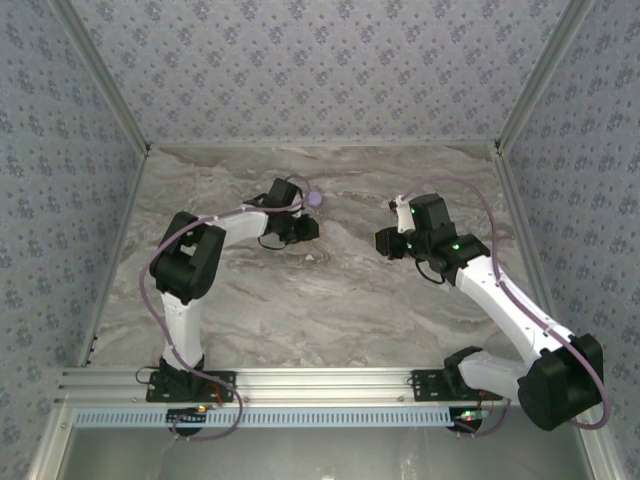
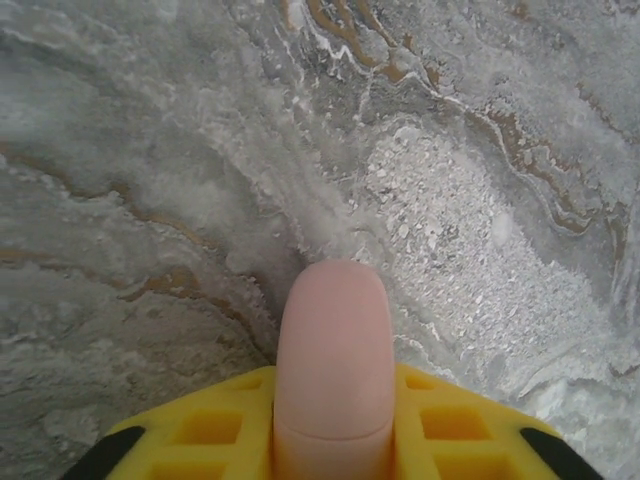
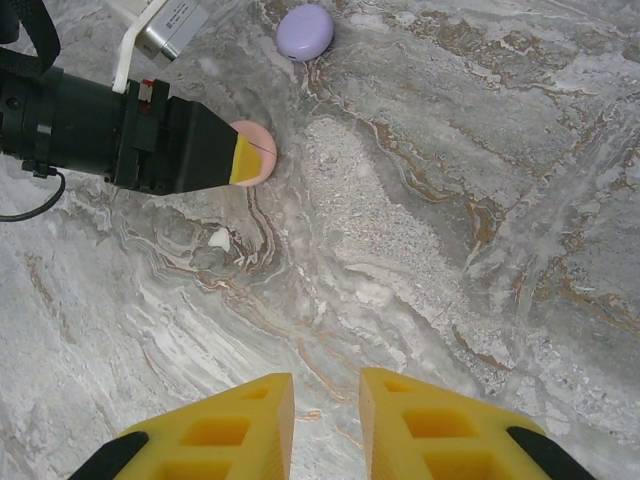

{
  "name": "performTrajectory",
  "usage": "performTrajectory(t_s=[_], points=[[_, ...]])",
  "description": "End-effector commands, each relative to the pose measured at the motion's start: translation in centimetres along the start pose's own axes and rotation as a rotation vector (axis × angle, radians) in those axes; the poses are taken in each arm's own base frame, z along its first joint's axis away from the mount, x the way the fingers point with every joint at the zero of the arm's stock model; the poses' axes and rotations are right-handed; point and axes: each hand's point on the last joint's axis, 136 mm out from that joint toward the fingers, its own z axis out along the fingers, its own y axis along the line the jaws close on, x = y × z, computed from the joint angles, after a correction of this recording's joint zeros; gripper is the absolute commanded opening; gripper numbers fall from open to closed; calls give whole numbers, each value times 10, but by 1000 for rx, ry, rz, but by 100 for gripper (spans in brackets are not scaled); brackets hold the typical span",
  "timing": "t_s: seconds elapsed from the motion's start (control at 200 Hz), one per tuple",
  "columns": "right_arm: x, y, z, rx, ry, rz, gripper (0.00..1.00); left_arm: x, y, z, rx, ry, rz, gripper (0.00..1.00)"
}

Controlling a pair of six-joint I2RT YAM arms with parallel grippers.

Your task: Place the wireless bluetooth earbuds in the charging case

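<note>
Left tool (image 3: 240, 162) was clamped on a pink disc (image 2: 333, 350), mid-tabletop (image 3: 480, 150). Right tool (image 3: 326, 420) stood slightly apart, empty.

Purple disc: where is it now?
The purple disc lies on the table toward the far side, left of centre, beside the left arm; in the right wrist view it's beyond the pink disc.

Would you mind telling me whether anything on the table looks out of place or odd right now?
One tiny whitish bit, only a mark in the marble, shows on the table, just beside the left gripper and apart from the pink disc it grips. The purple disc sits alone farther off. Nothing looks spilled or damaged.
</note>
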Motion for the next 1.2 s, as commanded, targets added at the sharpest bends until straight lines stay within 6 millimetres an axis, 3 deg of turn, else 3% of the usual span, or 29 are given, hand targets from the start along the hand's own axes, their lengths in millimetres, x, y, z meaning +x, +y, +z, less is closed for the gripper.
performTrajectory(t_s=[0.0,0.125,0.265,0.495,0.63,0.92,1.124,1.194], points=[[3,-7,0,33,13,24,27,3,14,-2,-78,16,4,42],[4,-17,0,86,11,28,28,2,22,-16,-133,-21,39,62],[4,-41,-2,200,-6,61,30,-3,24,-41,-190,-71,90,72],[7,-102,-14,468,-58,150,37,-3,27,-88,-265,-156,186,74],[9,-129,-20,527,-95,200,41,3,40,-116,-329,-206,204,74],[10,-178,-28,643,-189,230,50,1,97,-181,-516,-375,149,74],[12,-197,-19,608,-251,215,54,-6,135,-226,-675,-548,146,78],[12,-197,-12,579,-274,176,56,-7,144,-233,-702,-598,175,78]])
